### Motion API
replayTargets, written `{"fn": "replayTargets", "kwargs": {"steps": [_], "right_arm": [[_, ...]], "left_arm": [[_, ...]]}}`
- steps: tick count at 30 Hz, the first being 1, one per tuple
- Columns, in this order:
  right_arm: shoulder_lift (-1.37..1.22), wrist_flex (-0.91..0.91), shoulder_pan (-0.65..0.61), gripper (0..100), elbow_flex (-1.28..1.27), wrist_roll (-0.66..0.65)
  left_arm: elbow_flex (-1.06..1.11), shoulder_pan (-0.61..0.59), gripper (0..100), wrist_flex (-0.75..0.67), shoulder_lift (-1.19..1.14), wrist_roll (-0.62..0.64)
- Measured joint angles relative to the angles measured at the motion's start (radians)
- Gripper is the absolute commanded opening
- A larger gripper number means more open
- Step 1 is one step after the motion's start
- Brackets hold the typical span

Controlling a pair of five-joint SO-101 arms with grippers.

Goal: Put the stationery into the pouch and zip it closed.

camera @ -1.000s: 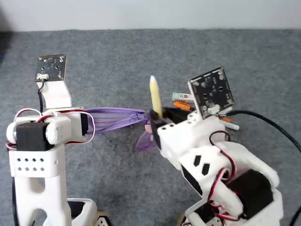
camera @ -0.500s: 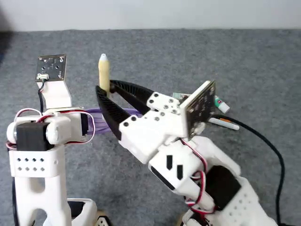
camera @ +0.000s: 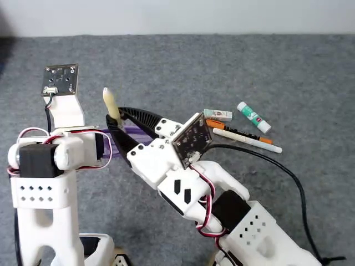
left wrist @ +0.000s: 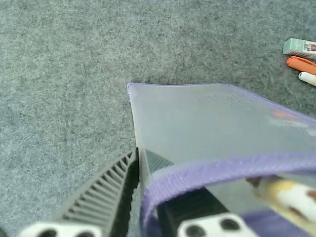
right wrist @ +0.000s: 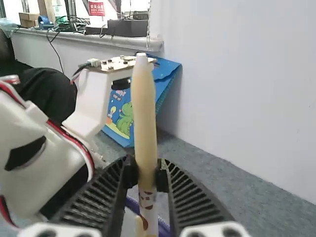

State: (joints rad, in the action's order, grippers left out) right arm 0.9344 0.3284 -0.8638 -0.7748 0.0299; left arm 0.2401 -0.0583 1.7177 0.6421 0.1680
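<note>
My left gripper (left wrist: 138,159) is shut on the corner of the translucent purple pouch (left wrist: 212,123), holding it up off the table. In the high view the pouch (camera: 133,133) shows as a purple strip between the two arms. My right gripper (camera: 115,118) is shut on a cream pen (camera: 110,103), which stands nearly upright over the pouch close to the left gripper (camera: 103,145). The right wrist view shows the pen (right wrist: 144,128) clamped between the black fingers (right wrist: 111,190). Its lower end (left wrist: 291,195) sits at the pouch's mouth in the left wrist view.
On the grey mat to the right lie an eraser box (camera: 217,114), a glue stick (camera: 253,117), an orange pen (camera: 238,132) and a white pen (camera: 249,141). The right arm's black cable (camera: 277,166) runs across the mat below them.
My right arm has swung left with the cream pen, from the pouch's right end to beside the left gripper. The left arm has stayed put, still holding the pouch.
</note>
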Motion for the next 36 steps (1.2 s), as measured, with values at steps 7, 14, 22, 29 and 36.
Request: {"fn": "replayTargets", "kwargs": {"steps": [7, 14, 22, 29, 36], "right_arm": [[0.009, 0.072, 0.0, 14.8, 0.0, -0.023], [0.017, 0.258, 0.063, 6.5, 0.17, -0.012], [-0.091, 0.667, 0.353, 2.8, 0.434, 0.043], [-0.29, 0.953, 0.545, 4.8, 0.582, -0.072], [-0.542, 1.108, 0.695, 22.7, 0.598, -0.232]], "left_arm": [[0.0, 0.0, 1, 0.0, 0.0, 0.0], [0.0, 0.0, 1, 0.0, 0.0, 0.0], [0.0, 0.0, 1, 0.0, 0.0, 0.0], [0.0, 0.0, 1, 0.0, 0.0, 0.0], [0.0, 0.0, 1, 0.0, 0.0, 0.0]]}}
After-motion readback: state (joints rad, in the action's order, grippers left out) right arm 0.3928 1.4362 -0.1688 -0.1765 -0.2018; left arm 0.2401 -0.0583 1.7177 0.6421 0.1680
